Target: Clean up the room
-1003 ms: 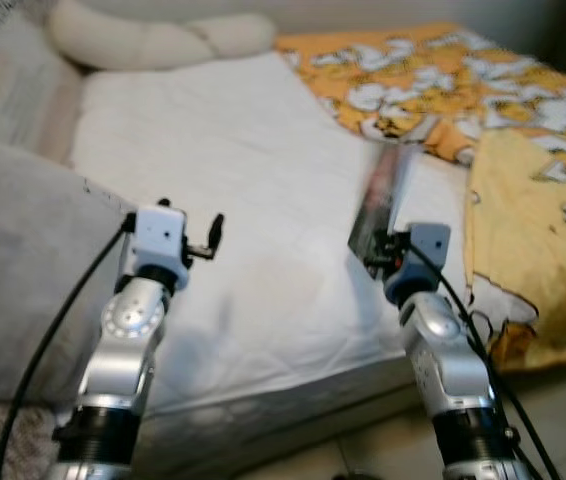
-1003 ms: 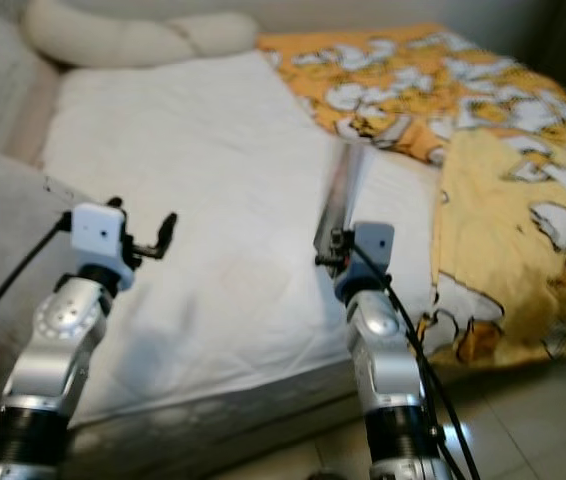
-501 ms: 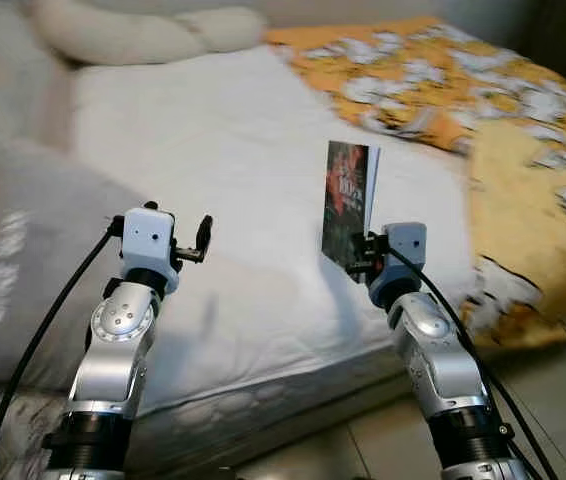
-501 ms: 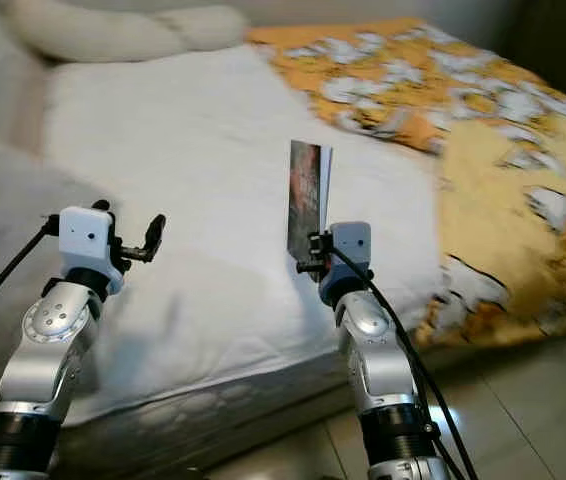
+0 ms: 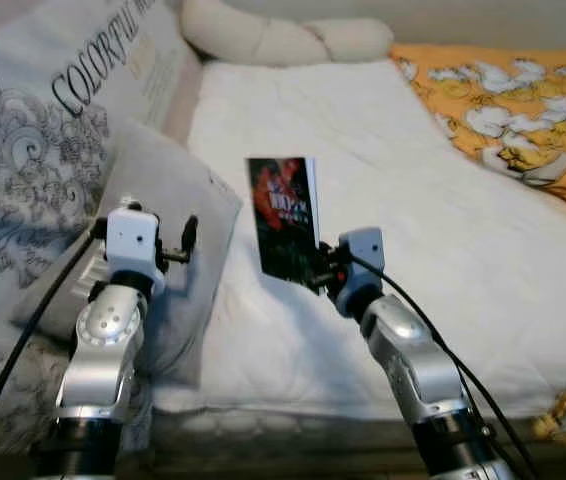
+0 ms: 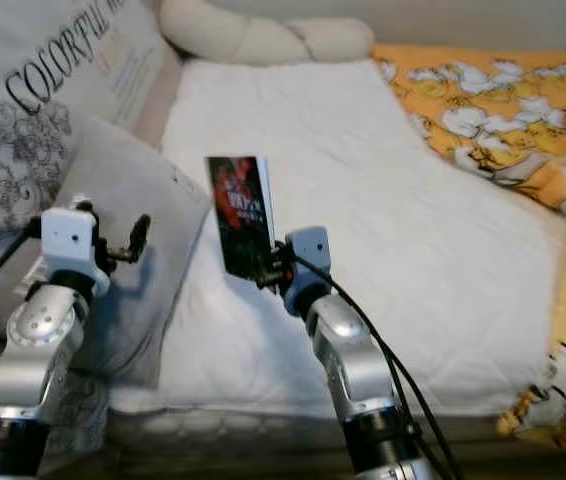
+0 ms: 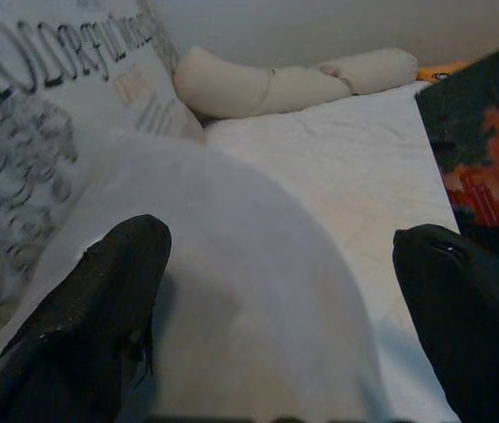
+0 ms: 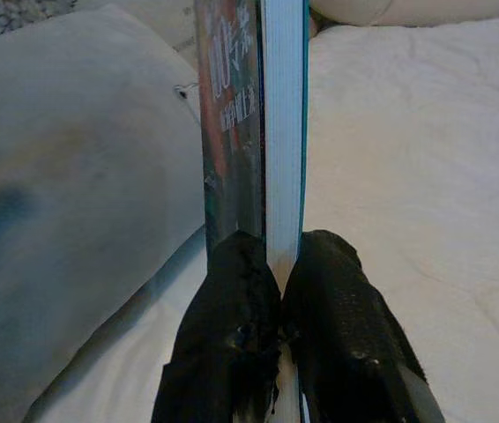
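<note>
Right tool [image 5: 315, 272] clamped on lower edge of book [image 5: 285, 218], held upright above white bed [image 5: 443, 240]. Left tool [image 5: 189, 240] spread wide, empty, over grey pillow [image 5: 163, 210]. Printed cushion [image 5: 53, 110] behind it; cream bolster [image 5: 283, 38] at head; orange quilt [image 5: 513, 100] far right.

— What's on the bed [image 5: 383, 150]?
— A white quilted cover, a grey pillow [image 5: 168, 250] on its left side beside a big printed cushion [image 5: 53, 130], a cream bolster [image 5: 283, 38] at the far end, an orange patterned blanket [image 5: 513, 110] on the right.
</note>
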`<state>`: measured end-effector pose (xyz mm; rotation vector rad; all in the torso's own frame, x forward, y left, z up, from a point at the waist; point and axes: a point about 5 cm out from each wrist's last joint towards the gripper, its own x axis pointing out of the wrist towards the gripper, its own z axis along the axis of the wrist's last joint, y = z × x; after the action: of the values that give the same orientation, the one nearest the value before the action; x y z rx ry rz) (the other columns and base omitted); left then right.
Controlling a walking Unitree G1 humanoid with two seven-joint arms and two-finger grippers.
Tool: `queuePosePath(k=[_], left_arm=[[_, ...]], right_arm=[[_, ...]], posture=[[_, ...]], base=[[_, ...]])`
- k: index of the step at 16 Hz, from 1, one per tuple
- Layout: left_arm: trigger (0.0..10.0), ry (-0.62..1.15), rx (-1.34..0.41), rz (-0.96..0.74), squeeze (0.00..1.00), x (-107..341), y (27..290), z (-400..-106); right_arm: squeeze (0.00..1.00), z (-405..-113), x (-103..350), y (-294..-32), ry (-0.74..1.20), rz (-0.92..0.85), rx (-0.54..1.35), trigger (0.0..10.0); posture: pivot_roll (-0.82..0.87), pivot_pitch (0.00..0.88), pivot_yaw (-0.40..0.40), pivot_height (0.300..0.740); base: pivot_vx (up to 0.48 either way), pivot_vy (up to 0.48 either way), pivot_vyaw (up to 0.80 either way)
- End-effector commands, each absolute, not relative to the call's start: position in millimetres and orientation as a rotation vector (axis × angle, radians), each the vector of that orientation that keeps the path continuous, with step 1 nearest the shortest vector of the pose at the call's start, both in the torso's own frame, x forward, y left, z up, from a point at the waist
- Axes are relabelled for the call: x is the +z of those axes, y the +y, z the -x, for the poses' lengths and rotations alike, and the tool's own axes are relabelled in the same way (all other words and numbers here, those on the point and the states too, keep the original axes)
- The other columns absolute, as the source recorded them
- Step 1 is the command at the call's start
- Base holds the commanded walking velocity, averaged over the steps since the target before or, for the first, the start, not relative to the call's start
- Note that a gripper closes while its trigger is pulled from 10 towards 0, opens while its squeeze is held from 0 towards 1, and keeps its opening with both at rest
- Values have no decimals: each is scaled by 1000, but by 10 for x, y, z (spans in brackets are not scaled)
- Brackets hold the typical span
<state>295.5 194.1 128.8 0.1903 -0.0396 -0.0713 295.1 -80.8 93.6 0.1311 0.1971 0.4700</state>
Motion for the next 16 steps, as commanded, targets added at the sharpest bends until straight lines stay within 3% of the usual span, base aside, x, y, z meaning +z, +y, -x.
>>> queuePosePath(k=[1,10,12,16], left_arm=[[10000,-39,-90,-185,0,1289,1876,-2948],[10000,-4,-172,-230,0,1236,1896,-2875],[10000,84,-371,-287,0,1188,1932,-2796],[10000,211,-622,-315,0,1152,1992,-2580]], right_arm=[[0,-2974,990,-961,178,-150,424,10000],[0,-2946,984,-919,259,-233,517,10000],[0,-3038,899,-806,429,-376,589,10000],[0,-3215,773,-796,583,-596,554,10000]], posture=[[76,0,-7,740],[71,0,-8,740],[72,0,0,740],[87,0,-1,740]], base=[[0,0,0],[0,0,0],[0,0,0],[0,0,0]])
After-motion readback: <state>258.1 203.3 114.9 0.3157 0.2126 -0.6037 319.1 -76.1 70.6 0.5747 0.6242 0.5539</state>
